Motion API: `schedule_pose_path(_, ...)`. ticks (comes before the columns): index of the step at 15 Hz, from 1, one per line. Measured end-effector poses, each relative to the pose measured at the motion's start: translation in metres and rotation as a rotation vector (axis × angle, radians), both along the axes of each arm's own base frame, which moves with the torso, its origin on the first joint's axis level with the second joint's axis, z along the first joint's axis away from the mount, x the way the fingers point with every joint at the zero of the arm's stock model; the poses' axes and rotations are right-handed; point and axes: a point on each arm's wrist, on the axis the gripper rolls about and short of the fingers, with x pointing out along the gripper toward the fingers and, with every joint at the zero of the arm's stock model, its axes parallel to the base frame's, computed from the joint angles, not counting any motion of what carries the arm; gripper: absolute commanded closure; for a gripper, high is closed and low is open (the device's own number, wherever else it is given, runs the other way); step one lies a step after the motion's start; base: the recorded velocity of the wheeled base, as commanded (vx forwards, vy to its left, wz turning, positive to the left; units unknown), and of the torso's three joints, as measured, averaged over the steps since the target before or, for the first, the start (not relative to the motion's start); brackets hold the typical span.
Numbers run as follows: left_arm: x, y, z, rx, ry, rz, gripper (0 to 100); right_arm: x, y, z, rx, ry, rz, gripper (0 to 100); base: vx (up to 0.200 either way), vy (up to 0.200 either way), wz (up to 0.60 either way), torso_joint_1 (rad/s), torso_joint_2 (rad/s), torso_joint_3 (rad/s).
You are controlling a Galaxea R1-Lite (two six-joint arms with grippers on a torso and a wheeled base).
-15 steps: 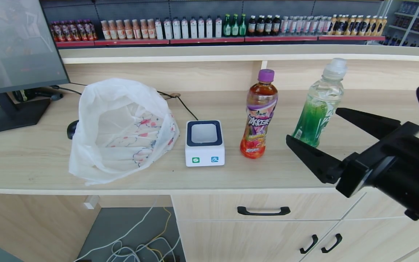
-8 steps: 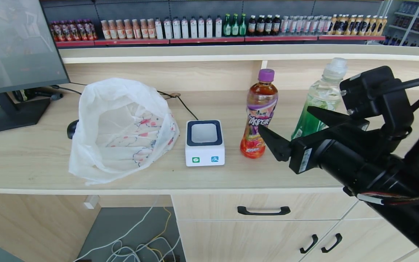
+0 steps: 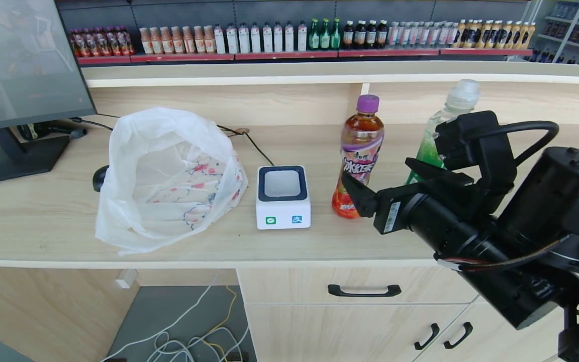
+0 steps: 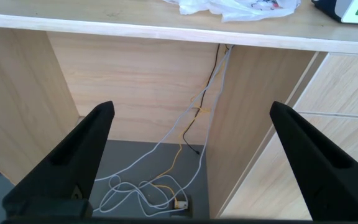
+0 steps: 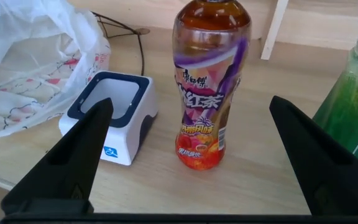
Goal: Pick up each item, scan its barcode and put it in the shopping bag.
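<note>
Your right claw (image 3: pixel 384 177) stands wide open, empty, near the purple-capped tea bottle (image 3: pixel 358 161) upright on the table (image 3: pixel 43 221). Your left claw (image 4: pixel 191 155) is likewise wide open, empty.

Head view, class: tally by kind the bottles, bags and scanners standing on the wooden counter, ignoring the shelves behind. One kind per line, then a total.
Bottles: 2, the purple-capped tea bottle and the green bottle
Shopping bag: 1
Scanner: 1
Total: 4
</note>
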Motion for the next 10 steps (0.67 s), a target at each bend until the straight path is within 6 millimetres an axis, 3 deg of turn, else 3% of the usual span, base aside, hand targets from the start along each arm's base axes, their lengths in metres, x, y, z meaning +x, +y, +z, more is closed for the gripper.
schedule_pose_path(10, 0.000, 0.000, 0.000, 0.000, 0.000, 0.000, 0, 0.041, 0.010, -0.021, 0.057, -0.057, -0.064, 0, 0.000, 0.000, 0.00, 0.000, 0.00, 0.000)
